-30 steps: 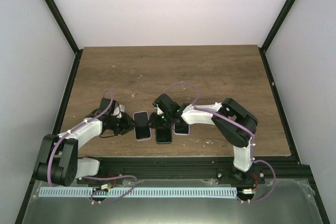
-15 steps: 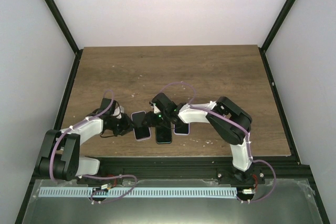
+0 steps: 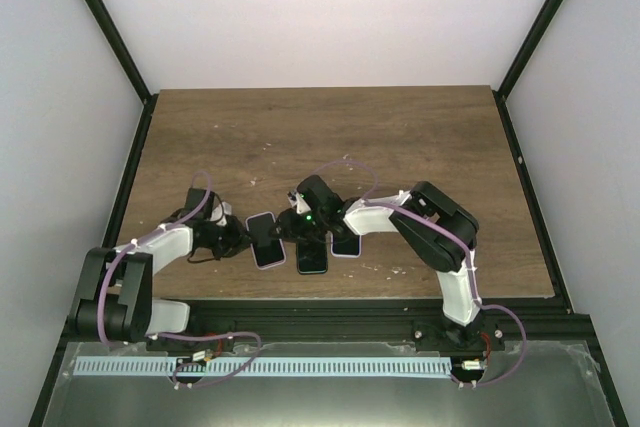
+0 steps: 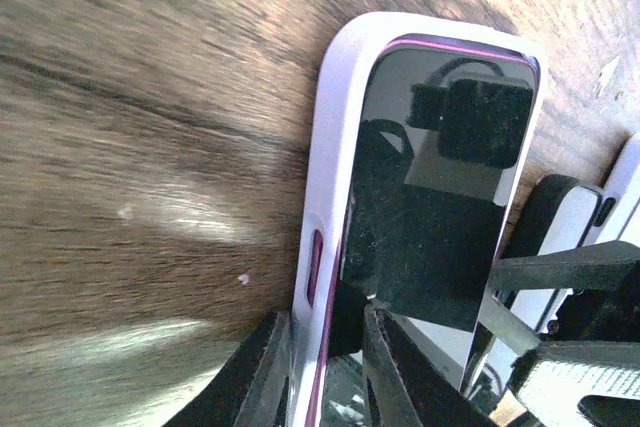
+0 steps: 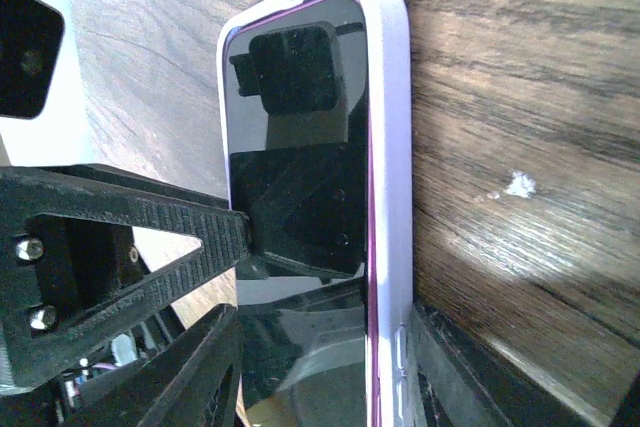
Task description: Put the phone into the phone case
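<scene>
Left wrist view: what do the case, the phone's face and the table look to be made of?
The case: pale lilac, looks like soft matte plastic or silicone; rounded rim, dull sheen, moulded button slot.
The phone face: glossy glass, by its mirror-like reflections.
The table: wood grain, lightly glossy; laminate or real wood, cannot tell.

Tabletop point(image 3: 400, 147): brown wood grain, carrying everything in the scene.
Dark handset point(image 3: 312, 259): lying flat, screen up, close to the near edge.
Second spare handset point(image 3: 346, 245): lying just right of the dark one.
Walls point(image 3: 330, 7): white panels closing in the left, far and right sides.
Frame bars point(image 3: 105, 22): black, running up from the far corners.
Metal tray point(image 3: 540, 377): sitting nearer than the tabletop, a white strip point(image 3: 300, 367) lying across it.
</scene>
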### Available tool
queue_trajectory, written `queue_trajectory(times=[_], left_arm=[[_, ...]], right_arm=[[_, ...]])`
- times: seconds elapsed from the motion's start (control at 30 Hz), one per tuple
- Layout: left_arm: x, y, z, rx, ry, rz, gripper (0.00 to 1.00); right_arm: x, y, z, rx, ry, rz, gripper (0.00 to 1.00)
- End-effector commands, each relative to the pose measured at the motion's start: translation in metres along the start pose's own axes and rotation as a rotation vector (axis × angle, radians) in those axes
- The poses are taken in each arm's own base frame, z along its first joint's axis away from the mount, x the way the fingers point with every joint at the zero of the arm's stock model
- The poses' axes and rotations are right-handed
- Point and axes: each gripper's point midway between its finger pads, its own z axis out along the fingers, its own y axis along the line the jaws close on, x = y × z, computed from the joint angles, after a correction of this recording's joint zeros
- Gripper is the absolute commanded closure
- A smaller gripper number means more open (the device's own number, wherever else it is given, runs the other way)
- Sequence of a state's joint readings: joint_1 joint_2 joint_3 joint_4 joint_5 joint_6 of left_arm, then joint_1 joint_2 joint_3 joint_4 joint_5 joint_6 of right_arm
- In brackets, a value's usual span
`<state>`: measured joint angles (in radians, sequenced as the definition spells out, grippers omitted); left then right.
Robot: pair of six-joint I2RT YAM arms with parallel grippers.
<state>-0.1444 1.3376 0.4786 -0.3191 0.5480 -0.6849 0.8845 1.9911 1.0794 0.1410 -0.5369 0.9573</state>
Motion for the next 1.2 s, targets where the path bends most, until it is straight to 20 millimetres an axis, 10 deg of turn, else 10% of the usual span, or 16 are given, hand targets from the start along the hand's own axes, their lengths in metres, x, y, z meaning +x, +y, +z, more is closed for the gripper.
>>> queue_trajectory(times=[0.0,1.17], left_arm=[[0.0,0.006,-0.004,0.045,-0.008,-0.044,0.79],[0.015,-0.02,-0.011,0.259,0.074,-0.084,0.71]], right_arm=[[0.002,0.044,-0.007,-0.177,0.019,-0.021,0.54],[0.013,0.078,-0.015,-0.322,0.05,-0.062,0.53]])
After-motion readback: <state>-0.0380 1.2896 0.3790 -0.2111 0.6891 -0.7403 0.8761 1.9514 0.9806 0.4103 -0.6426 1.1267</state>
